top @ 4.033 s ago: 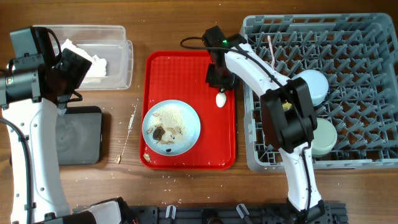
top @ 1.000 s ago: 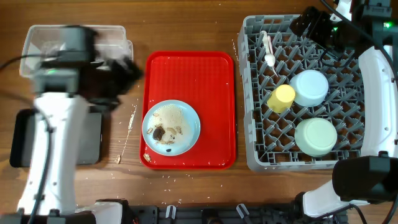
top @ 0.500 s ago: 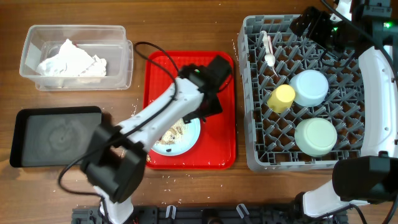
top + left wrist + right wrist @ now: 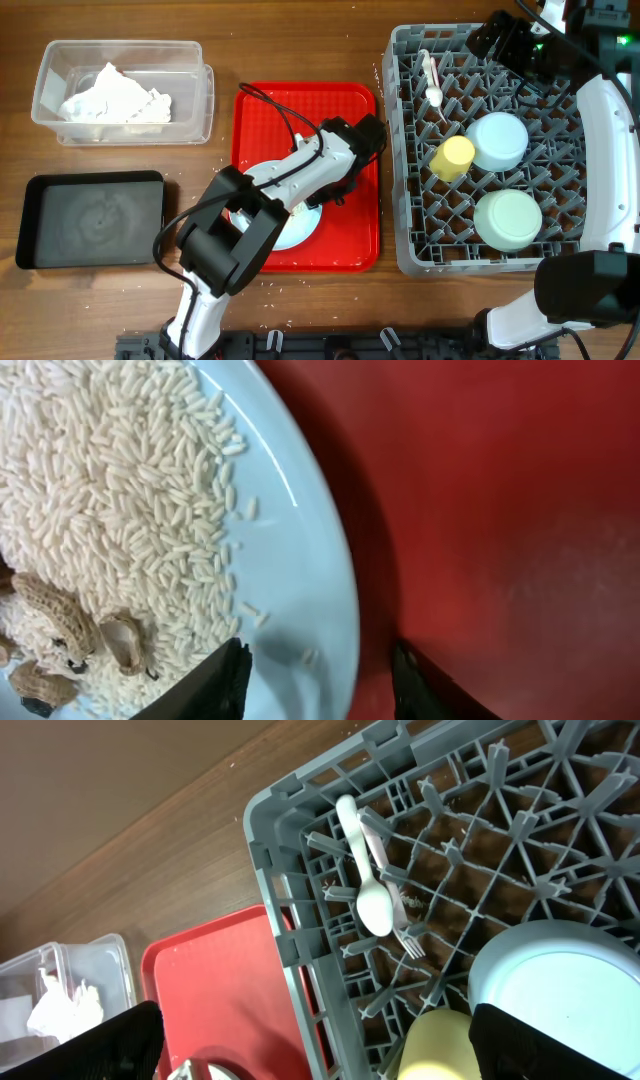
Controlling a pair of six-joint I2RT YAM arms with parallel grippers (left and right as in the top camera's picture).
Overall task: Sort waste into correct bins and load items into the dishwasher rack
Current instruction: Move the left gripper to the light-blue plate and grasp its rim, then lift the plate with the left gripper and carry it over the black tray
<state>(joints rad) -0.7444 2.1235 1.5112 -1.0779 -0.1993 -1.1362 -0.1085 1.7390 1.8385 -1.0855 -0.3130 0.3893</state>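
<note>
So the left gripper [image 4: 322,680] is open, straddling the rim of the light blue plate [image 4: 300,540] on the red tray [image 4: 500,510]. In the wrist view that rim runs 12 to 6, with the plate body off at 9. It's smooth and glossy, heaped with loose rice [image 4: 110,490] and wrinkly brown lumps [image 4: 55,620], so I'd guess it slides easily. The right gripper [image 4: 318,1050] is open and empty over the rack [image 4: 396,200], so the left arm's clearly nearer.

A robot lab bench staged as a canteen dish station: white robot arms [image 4: 610,150] over a brown wooden desk [image 4: 300,40], a large grey pegged plastic dishwasher rack [image 4: 450,262] at 3 o'clock, and a flat red serving tray [image 4: 355,240] at centre.
</note>
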